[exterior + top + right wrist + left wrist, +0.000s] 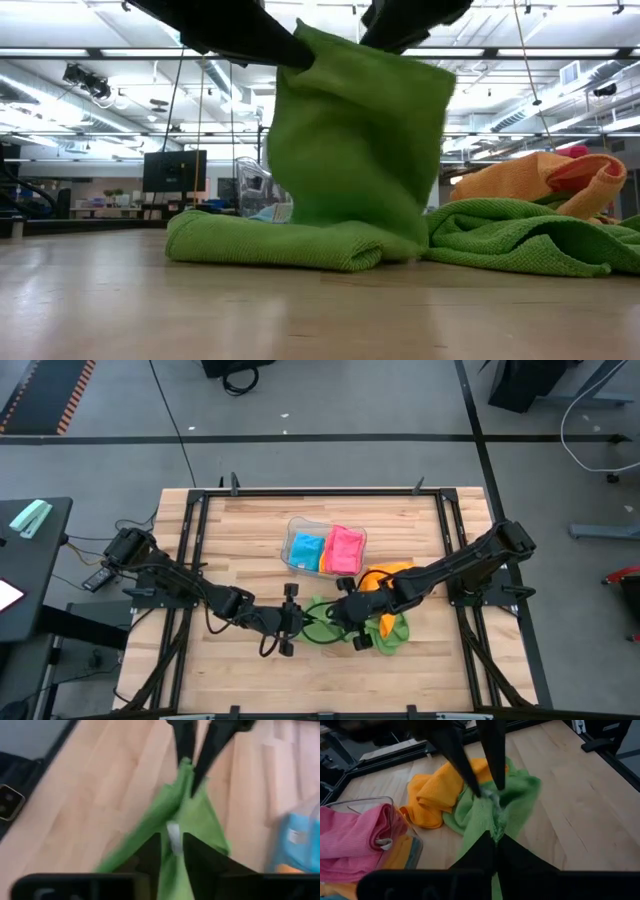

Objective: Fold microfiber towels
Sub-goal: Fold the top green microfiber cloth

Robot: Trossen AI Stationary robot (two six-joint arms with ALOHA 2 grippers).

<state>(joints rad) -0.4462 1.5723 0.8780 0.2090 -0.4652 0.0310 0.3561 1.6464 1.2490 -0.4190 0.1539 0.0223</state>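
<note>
A green microfiber towel (350, 140) hangs between my two grippers over the middle of the table, and its lower part (270, 245) lies folded on the wood. My left gripper (495, 840) is shut on the towel's upper edge. My right gripper (172, 840) is open, with its fingers on either side of the same edge, where a small white tag (173, 834) shows. More green cloth (520, 235) lies to the right. An orange towel (385, 575) is bunched behind it. A pink towel (345, 547) and a blue one (305, 548) sit in the clear tray (325, 522). My left gripper pinches the green towel's upper edge (495, 826) between its two fingers. It comes from the table's left, slanting a little downward. The cloth hangs below the fingers and its lower part rests on the table. My right gripper has the tagged edge (492, 797) between its parted fingers. I cannot tell whether they touch it.
The clear tray stands at the far middle of the table, close behind both grippers. The orange towel lies under the right arm (450, 565). Bare wood stretches along the near edge (300, 680) and at the far left (240, 530). Black frame rails (190, 550) line the table's sides.
</note>
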